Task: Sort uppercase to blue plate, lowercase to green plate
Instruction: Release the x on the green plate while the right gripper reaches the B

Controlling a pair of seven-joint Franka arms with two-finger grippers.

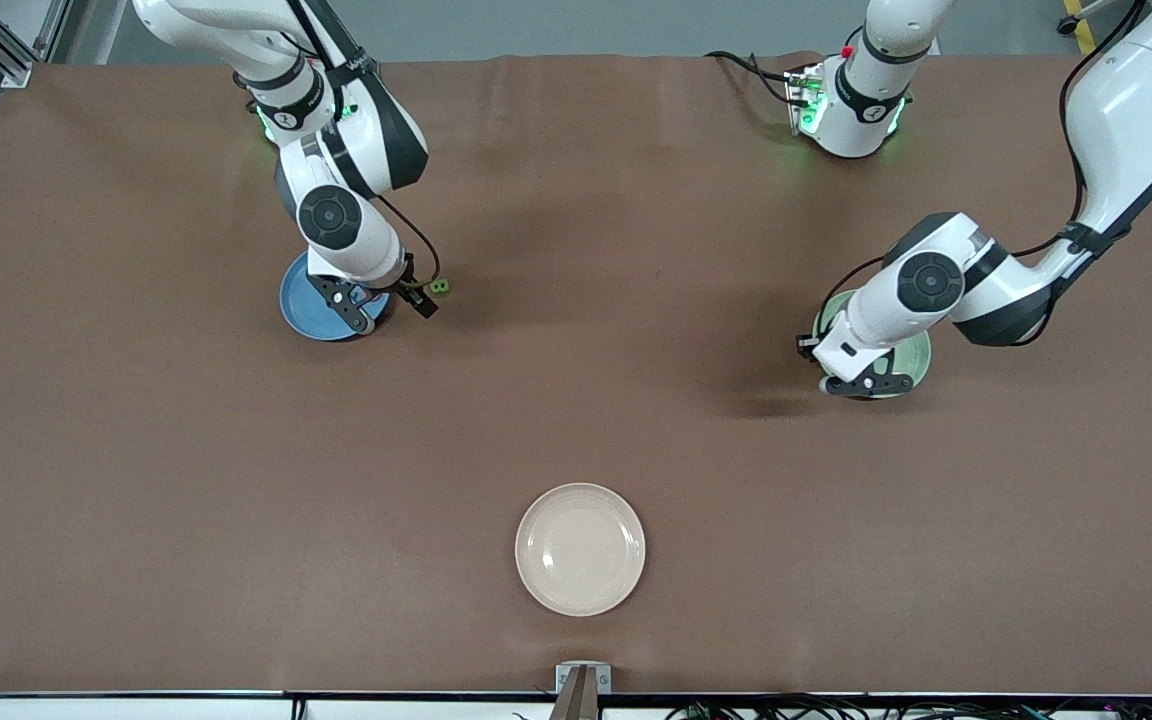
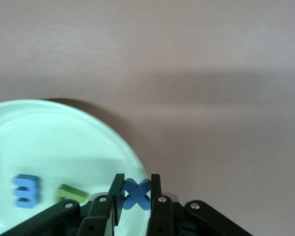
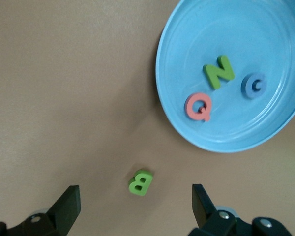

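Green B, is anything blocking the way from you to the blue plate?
No. The green B lies on bare table beside the blue plate, below the open right gripper, and nothing visible stands between them.

The right arm covers much of the round glossy blue plate [image 1: 298, 305] in the front view, hiding its letters. The left arm hides most of the pale mint-green plate [image 1: 921, 362]; both wrist views crop their plates
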